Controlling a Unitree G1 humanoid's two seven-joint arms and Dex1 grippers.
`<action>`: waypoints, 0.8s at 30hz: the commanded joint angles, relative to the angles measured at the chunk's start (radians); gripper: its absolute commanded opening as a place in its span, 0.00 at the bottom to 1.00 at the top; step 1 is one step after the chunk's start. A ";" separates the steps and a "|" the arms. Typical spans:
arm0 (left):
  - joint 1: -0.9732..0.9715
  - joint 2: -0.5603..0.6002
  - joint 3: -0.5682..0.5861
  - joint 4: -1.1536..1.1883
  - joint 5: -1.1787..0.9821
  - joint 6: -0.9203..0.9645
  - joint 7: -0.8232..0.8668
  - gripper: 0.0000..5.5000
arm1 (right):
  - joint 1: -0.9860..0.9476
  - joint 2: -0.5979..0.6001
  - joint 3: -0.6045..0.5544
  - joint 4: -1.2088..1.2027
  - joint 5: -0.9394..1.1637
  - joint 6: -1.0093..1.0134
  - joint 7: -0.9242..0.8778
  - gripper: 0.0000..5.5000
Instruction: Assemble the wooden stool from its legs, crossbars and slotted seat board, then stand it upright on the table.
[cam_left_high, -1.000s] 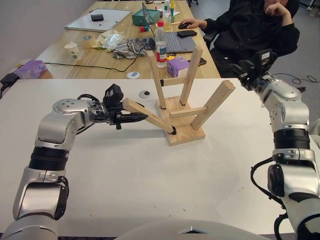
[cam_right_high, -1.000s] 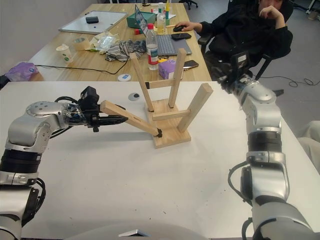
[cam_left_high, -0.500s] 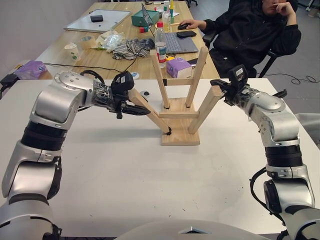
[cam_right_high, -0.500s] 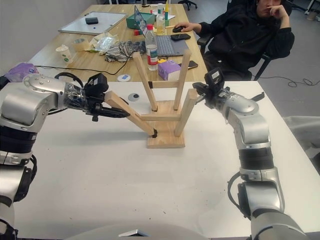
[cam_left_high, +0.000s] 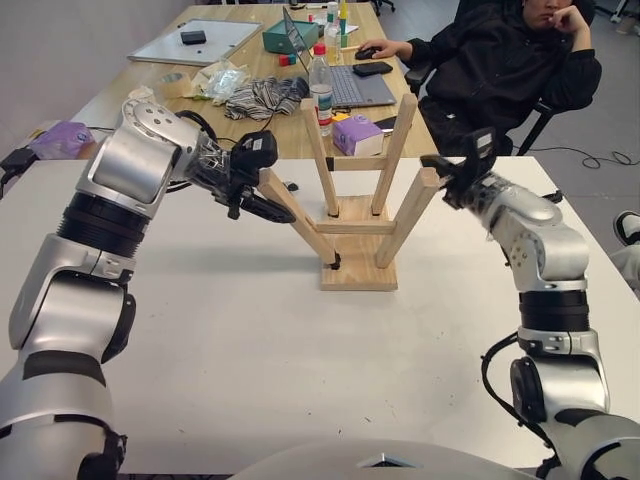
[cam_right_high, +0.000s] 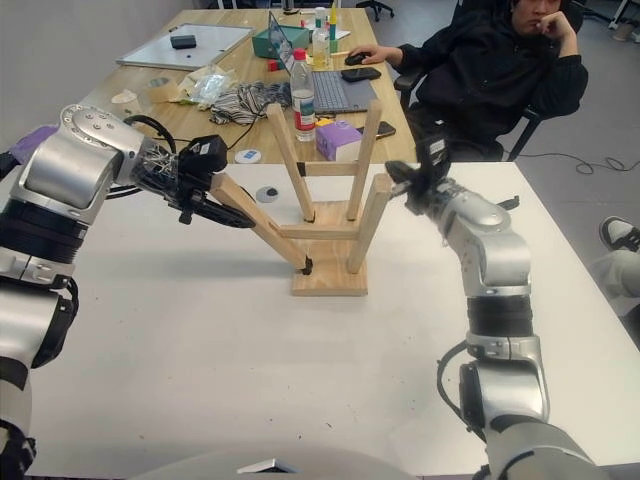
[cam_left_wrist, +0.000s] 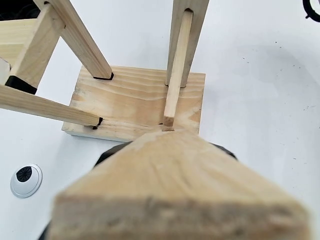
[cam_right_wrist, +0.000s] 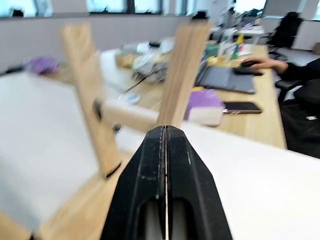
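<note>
The wooden stool stands upside down on the white table, its seat board (cam_left_high: 362, 270) flat and all of its legs pointing up. Crossbars (cam_left_high: 355, 227) join the legs. My left gripper (cam_left_high: 256, 194) is shut on the upper end of the near-left leg (cam_left_high: 300, 225), which slants toward it. That leg's end (cam_left_wrist: 175, 195) looms in the left wrist view, with the seat board (cam_left_wrist: 135, 102) beyond. My right gripper (cam_left_high: 445, 170) is shut with nothing in it, its tip at the top of the right leg (cam_left_high: 408, 225). Its fingers (cam_right_wrist: 150, 165) are pressed together.
A small grey round cap (cam_left_high: 290, 187) lies on the table behind my left gripper. Beyond the white table's far edge, a wooden table carries a bottle (cam_left_high: 321, 95), a purple box (cam_left_high: 357, 134), a laptop and clutter. White tabletop (cam_left_high: 300, 380) stretches in front of the stool.
My left gripper has held the leg's end nearly still, and the seat board has turned square and flat. My right gripper swung in from the far right to the right leg's top.
</note>
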 joint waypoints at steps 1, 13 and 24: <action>0.013 -0.043 -0.085 0.029 0.056 0.017 -0.056 0.37 | -0.088 0.042 -0.077 0.010 0.081 0.004 -0.053 0.00; -0.090 -0.119 -0.171 0.056 0.154 0.076 -0.079 0.37 | -0.037 0.100 0.059 -0.224 0.158 0.023 0.010 0.00; -0.047 -0.137 -0.224 0.018 0.201 0.092 -0.090 0.37 | 0.017 0.020 0.212 -0.159 0.045 0.063 0.071 0.00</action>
